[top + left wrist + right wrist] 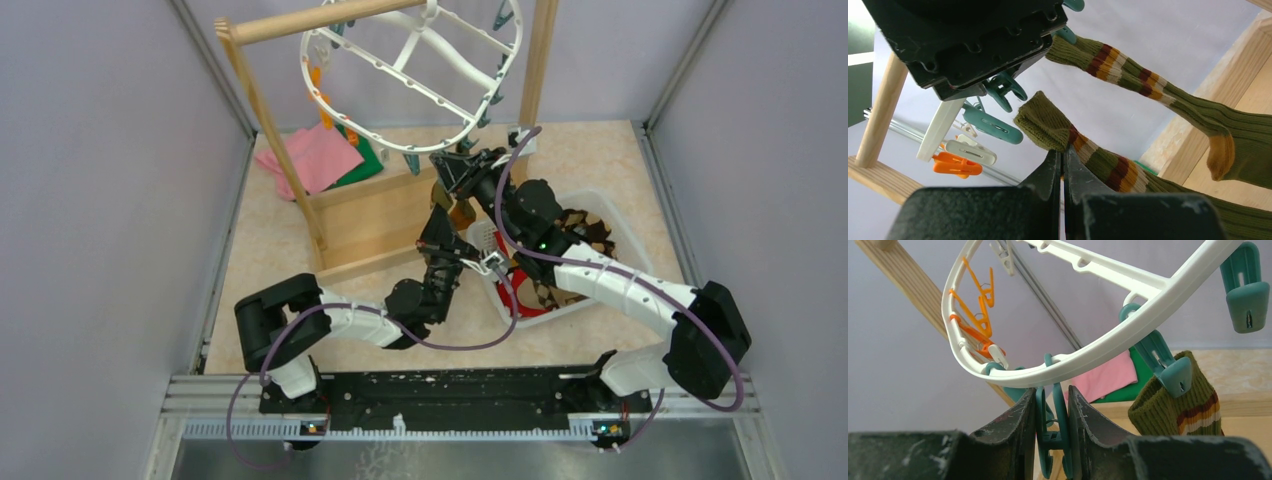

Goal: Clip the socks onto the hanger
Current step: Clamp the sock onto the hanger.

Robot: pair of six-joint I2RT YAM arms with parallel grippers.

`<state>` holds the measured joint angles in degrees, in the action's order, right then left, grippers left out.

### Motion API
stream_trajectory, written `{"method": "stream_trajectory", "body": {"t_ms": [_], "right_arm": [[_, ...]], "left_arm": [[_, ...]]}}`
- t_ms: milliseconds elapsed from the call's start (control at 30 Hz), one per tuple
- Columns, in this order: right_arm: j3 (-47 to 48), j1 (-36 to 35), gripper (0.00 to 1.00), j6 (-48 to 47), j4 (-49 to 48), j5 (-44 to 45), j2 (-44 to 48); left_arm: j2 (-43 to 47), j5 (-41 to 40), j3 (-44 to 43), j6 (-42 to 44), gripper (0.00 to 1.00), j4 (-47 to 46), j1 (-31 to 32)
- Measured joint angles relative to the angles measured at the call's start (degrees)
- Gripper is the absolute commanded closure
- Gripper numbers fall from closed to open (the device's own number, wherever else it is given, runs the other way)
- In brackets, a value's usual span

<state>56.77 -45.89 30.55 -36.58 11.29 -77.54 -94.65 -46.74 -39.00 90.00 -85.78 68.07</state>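
The white oval hanger (455, 60) hangs from the wooden rack; its rim also shows in the right wrist view (1088, 352). My right gripper (1052, 395) is shut on a teal clip (1053, 420) under the rim, squeezing its handles. Beside it, another teal clip (1168, 370) holds the cuff of an olive striped sock (1178, 410). My left gripper (1063, 152) is shut on a second olive striped sock (1098, 160) near its cuff, just below the clips. The clipped sock (1148, 82) hangs above it. From above, both grippers (455, 180) meet under the hanger's near edge.
A white basket (600, 215) at the right holds argyle (575, 225) and red (515, 290) socks. The wooden rack (270, 110) stands at the back, with pink (310, 155) and green cloths behind its left post. Orange clips (975, 315) hang on the hanger's left side.
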Motion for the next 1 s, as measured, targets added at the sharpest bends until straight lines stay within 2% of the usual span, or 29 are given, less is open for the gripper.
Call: {"method": "stream_trajectory", "body": {"t_ms": [667,1000], "right_arm": [[0.8,0.3,1.00,-0.5,0.7,0.1,-0.9],[0.8,0.3,1.00,-0.5,0.8,0.2,-0.9]], "left_arm": [[1.3,-0.3,-0.3,0.2,1.00,0.0,0.5],[0.6,-2.4,-3.4,0.3,1.00,-0.1,-0.3]]}}
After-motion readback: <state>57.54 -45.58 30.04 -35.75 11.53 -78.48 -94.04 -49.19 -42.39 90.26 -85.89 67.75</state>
